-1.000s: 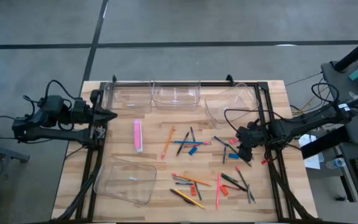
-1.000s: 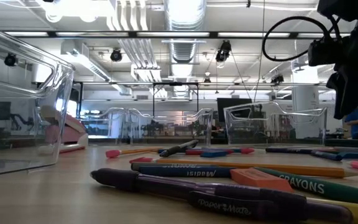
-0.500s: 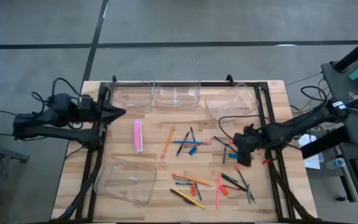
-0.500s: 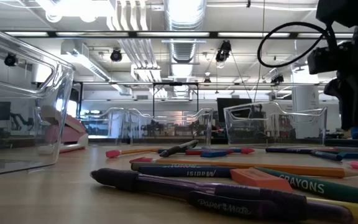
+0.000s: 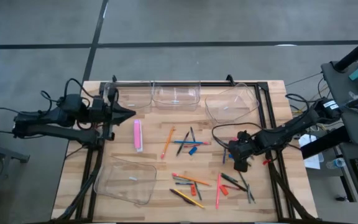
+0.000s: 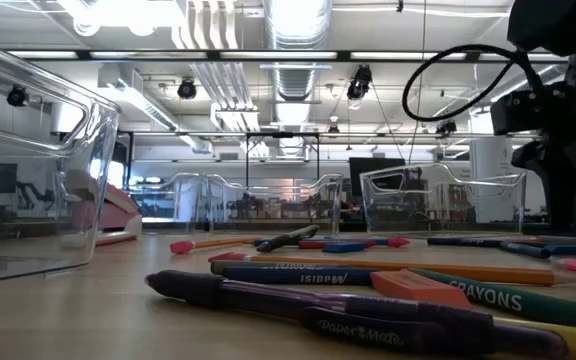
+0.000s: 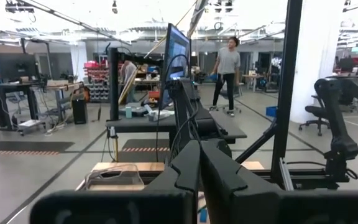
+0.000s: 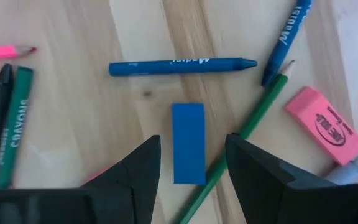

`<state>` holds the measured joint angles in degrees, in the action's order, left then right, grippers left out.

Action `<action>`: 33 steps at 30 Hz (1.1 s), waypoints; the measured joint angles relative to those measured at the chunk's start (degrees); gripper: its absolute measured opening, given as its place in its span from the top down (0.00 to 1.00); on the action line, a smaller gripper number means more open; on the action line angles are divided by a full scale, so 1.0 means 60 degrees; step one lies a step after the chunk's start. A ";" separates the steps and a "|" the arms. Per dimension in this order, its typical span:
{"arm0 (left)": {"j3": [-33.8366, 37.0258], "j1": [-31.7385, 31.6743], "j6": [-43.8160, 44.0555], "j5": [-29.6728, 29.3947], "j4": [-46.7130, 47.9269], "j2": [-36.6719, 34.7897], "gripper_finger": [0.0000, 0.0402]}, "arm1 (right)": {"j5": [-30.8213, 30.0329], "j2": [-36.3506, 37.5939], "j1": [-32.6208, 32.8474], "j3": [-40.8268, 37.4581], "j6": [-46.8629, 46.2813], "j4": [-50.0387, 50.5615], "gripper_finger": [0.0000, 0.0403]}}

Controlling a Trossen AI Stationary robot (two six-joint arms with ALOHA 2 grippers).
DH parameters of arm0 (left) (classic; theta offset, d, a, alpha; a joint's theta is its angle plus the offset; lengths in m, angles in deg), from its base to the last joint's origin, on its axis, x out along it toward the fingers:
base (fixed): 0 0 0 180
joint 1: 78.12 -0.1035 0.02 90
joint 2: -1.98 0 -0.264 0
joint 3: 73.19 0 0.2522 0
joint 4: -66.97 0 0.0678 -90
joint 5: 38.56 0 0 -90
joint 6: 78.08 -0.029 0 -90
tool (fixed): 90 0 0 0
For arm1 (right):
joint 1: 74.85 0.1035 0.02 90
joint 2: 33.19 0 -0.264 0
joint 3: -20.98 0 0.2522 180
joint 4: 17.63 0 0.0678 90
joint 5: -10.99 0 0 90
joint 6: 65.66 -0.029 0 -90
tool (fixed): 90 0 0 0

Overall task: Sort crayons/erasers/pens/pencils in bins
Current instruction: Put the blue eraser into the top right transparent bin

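Note:
Crayons, pens, pencils and erasers lie scattered on the right half of the wooden table (image 5: 160, 168). My right gripper (image 5: 239, 163) points steeply down over them, open. In the right wrist view its fingers (image 8: 192, 142) stand on either side of a blue eraser (image 8: 188, 151) that lies flat on the wood, without touching it. Beside the eraser lie a blue crayon (image 8: 179, 65), a green pencil (image 8: 248, 129) and a pink eraser (image 8: 325, 127). My left gripper (image 5: 129, 114) (image 7: 199, 155) is shut, level above the table's left part, holding nothing.
Three clear bins (image 5: 129, 94) (image 5: 176, 93) (image 5: 232, 102) stand along the far edge, and one (image 5: 126, 180) sits at the near left. A pink oblong thing (image 5: 138, 134) lies left of centre. People stand in the room beyond the table.
My right gripper has come down and gone toward the table's left and near edge, over the scattered items, staying open. My left gripper has reached toward the table's right, staying shut and level. Nothing on the table has moved.

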<state>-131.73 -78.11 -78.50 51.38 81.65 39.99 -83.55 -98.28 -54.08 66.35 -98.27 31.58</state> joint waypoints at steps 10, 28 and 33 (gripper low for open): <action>0.0000 0.0000 0.0000 0.0000 -0.0050 0.0124 1.00 | -0.0283 -0.0945 0.0002 0.0022 0.0187 -0.0239 0.58; -0.0004 0.0000 0.0000 -0.0015 -0.0080 0.0135 1.00 | -0.0141 -0.1217 0.0004 -0.0015 0.0373 -0.0541 0.73; -0.0004 0.0001 0.0000 -0.0050 -0.0075 0.0128 1.00 | -0.0101 -0.1199 0.0004 -0.0015 0.0381 -0.0547 0.87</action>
<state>-131.75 -78.11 -78.50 51.09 81.20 40.76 -84.16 -105.48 -54.06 66.27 -95.99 28.30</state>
